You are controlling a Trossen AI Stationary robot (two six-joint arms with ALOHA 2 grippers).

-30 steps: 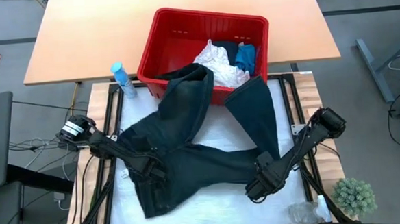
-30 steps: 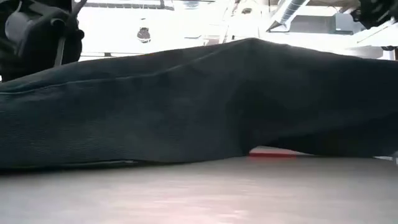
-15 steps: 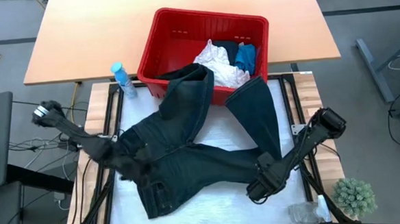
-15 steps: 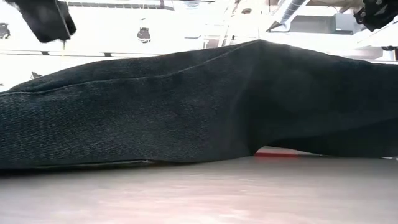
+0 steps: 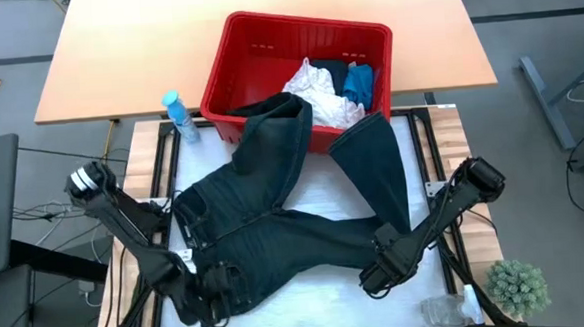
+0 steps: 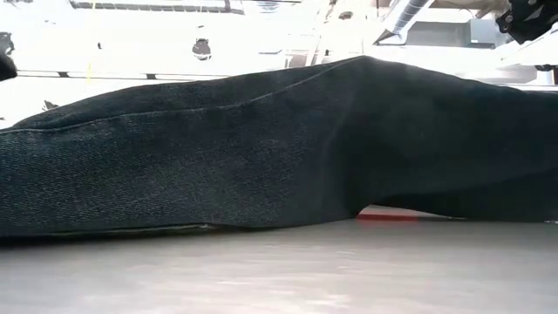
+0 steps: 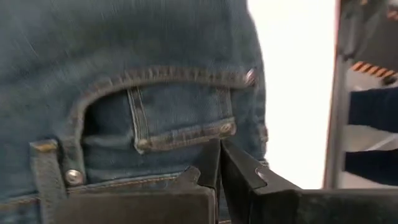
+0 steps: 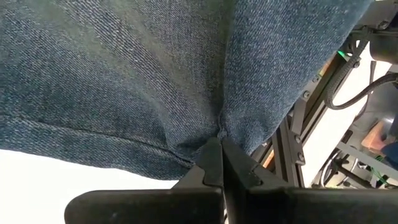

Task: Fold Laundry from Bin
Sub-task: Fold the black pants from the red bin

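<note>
Both hands are shut: left hand moving over the jeans, right hand pinching a leg.

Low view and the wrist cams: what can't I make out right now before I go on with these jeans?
- Low view: the jeans fill it, hiding nearly all of the red bin; both grippers' fingers are out of frame.
- High view: whatever lies under the white garment in the bin is covered.
- Left wrist view: the left gripper has shut jaws at the waistband; whether cloth is pinched is unclear.
- Right wrist view: the right gripper pinches a fold; part of the table beneath is hidden.
</note>
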